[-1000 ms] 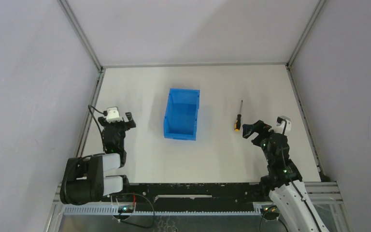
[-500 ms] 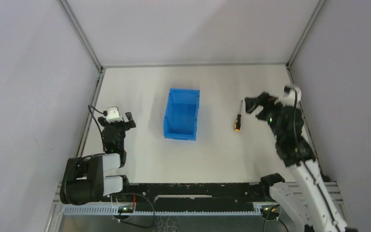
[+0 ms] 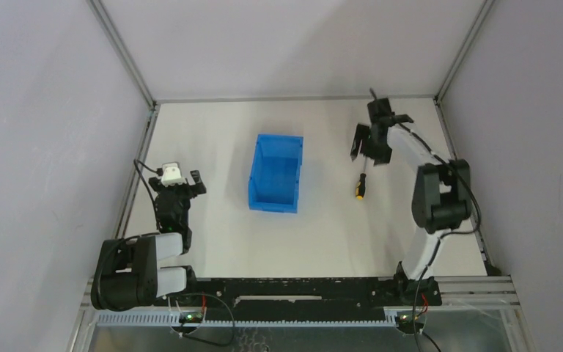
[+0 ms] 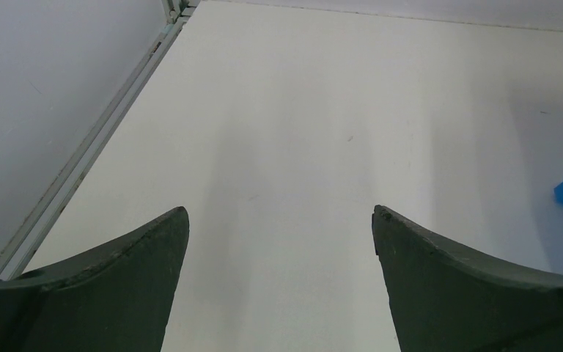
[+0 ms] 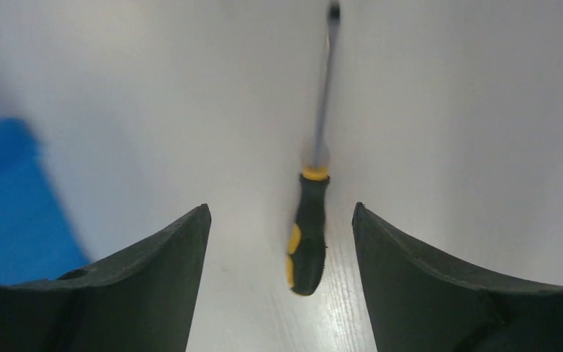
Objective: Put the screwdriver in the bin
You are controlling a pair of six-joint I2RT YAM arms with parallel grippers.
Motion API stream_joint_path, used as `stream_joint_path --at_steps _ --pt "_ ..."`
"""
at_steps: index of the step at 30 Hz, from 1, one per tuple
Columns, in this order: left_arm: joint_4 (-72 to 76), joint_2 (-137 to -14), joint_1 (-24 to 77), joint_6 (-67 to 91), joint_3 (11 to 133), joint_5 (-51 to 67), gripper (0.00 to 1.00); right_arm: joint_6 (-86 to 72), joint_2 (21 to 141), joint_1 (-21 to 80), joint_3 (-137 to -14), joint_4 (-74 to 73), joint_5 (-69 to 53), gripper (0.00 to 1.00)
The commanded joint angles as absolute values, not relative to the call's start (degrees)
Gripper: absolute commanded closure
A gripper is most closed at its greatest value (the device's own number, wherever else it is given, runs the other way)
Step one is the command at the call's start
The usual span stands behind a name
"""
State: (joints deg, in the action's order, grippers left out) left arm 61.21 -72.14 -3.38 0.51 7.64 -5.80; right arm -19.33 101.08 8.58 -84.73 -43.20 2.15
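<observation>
Right tool [image 5: 280,213] hangs spread apart over the screwdriver [image 5: 308,235] near the bin [image 3: 275,172]; left tool [image 4: 278,213] likewise apart.

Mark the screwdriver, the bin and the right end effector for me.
screwdriver [image 5: 308,238]: right wrist view, on the black and yellow handle.
bin [image 3: 272,204]: top external view, on its near end wall.
right end effector [image 5: 281,208]: right wrist view, midway between its open fingertips.
</observation>
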Motion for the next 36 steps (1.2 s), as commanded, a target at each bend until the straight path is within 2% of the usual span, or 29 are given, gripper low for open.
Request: stream_joint_path --at_steps 1,5,7,9,11,13,14,25,31,36 --pt "62.93 -72.06 -3.49 0.09 9.76 -5.33 0.00 -17.84 106.96 8.41 -81.95 -47.29 -1.38 0.22" --pt "62.93 -72.03 -3.46 0.09 9.84 -5.33 0.00 -18.08 112.01 9.45 -78.91 -44.83 -0.02 0.27" --pt "62.93 -72.02 -3.50 0.09 9.82 -5.30 0.00 -18.21 113.85 9.71 -78.07 -43.91 0.75 0.34" --pt "63.00 -72.07 -3.47 0.09 9.77 -5.35 0.00 -18.22 115.12 9.86 -77.85 -44.03 1.93 0.49" --pt "63.00 -72.11 -3.49 0.09 9.76 -5.35 0.00 -18.26 114.37 9.77 -77.85 -44.13 2.78 0.75" --pt "62.92 -72.06 -3.48 0.09 9.81 -5.31 0.00 -18.07 112.58 9.52 -78.67 -45.29 3.41 0.94" --pt "62.96 -72.07 -3.50 0.09 9.77 -5.31 0.00 -17.84 111.52 9.42 -79.83 -46.85 3.99 1.00" --pt "62.93 -72.05 -3.56 0.09 9.80 -5.34 0.00 -16.34 101.67 9.84 -100.75 -75.63 7.06 1.00" --pt "62.93 -72.07 -3.56 0.09 9.76 -5.29 0.00 -19.39 98.53 11.63 -103.62 -77.20 5.13 1.00" --pt "62.93 -72.05 -3.52 0.09 9.80 -5.30 0.00 -23.39 100.10 19.72 -106.37 -75.32 4.58 1.00"
